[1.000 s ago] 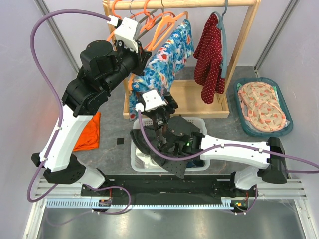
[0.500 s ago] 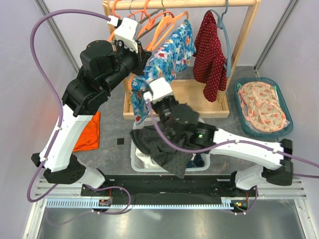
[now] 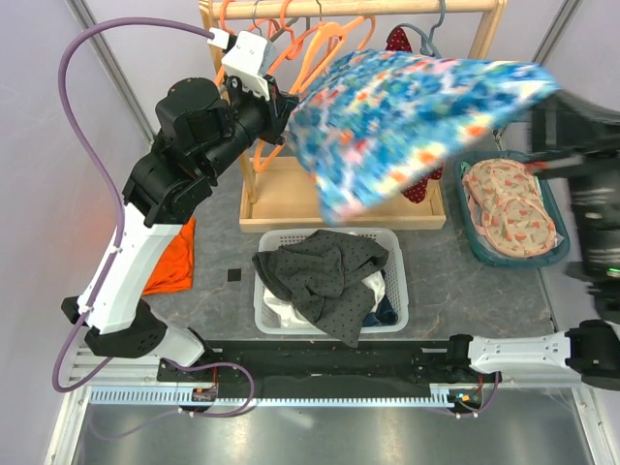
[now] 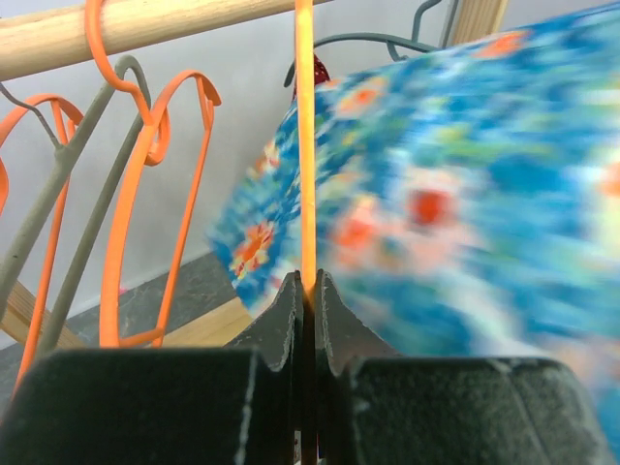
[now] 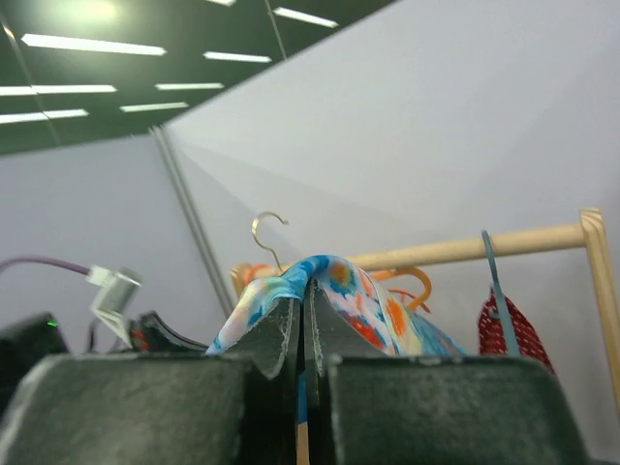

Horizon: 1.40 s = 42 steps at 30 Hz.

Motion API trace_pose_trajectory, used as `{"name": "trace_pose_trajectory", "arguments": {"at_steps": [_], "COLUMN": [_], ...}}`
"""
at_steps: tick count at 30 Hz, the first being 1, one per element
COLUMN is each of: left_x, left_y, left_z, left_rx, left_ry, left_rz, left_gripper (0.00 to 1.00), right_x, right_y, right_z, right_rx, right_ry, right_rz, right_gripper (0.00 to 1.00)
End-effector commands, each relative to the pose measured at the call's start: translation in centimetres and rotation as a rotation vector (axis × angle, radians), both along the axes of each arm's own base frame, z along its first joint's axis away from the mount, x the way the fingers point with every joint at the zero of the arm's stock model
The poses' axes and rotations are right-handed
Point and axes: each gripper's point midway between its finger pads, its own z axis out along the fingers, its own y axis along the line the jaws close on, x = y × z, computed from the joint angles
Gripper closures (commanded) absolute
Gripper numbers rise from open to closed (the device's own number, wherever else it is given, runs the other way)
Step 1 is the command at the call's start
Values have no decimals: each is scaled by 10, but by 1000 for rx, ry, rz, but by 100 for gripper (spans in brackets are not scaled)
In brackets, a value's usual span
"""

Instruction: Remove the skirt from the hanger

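Note:
The skirt (image 3: 417, 116) is blue with a bright flower print. It is stretched out, blurred, from the orange hanger (image 3: 329, 48) toward the upper right. My left gripper (image 3: 281, 102) is shut on the hanger's thin orange wire (image 4: 305, 145), with the skirt (image 4: 484, 194) spread just to its right. My right gripper (image 3: 554, 97) is raised high at the right, shut on a fold of the skirt (image 5: 339, 281) that drapes over its fingertips. Whether the skirt still touches the hanger is hidden by the blur.
The wooden rack (image 3: 387, 8) carries more orange and grey hangers (image 4: 145, 194) and a red dotted garment (image 3: 421, 184) on a blue-grey hanger. A white basket (image 3: 392, 300) of dark clothes sits below. A teal tray (image 3: 475, 242) of patterned cloth lies right, an orange cloth (image 3: 170, 257) left.
My right arm rose from above the basket, shut on the skirt's lower part and swung up and right. The hanging skirt got pulled out nearly flat. The left arm held still.

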Motion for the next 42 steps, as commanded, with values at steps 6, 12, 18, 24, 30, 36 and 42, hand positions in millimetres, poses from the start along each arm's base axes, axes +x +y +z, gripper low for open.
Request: {"name": "trace_pose_trajectory", "arguments": {"at_steps": [6,12,18,24,30,36,42], "left_x": [19,29,45,76,118,139,141], "left_y": [-3,-4,-6,-13,8,29,41], "left_z": [13,9,4,-11,-37,-46,-40], "left_rx": [-37,-7,43,88,88,73,44], "left_ry": [-58,-74,-99,-90,-24,8,8], "left_rz": [56,85,122,163,228,261,282], "left_gripper": [98,98,98,98,98,98,98], "right_x": [-19,-6,-2,2,10,19,29], "right_y": [34,80,103,112,107,104,111], "right_z": [6,-14,-24,-36,-54,-76,-100], "right_rx": [-50,-146,-180,-205,-226,-250,-303], "right_ry": [-48,0,17,38,81,128,184], "right_rz": [204,213,236,236,179,122,72], "right_gripper": [100,100,100,100,100,100,100]}}
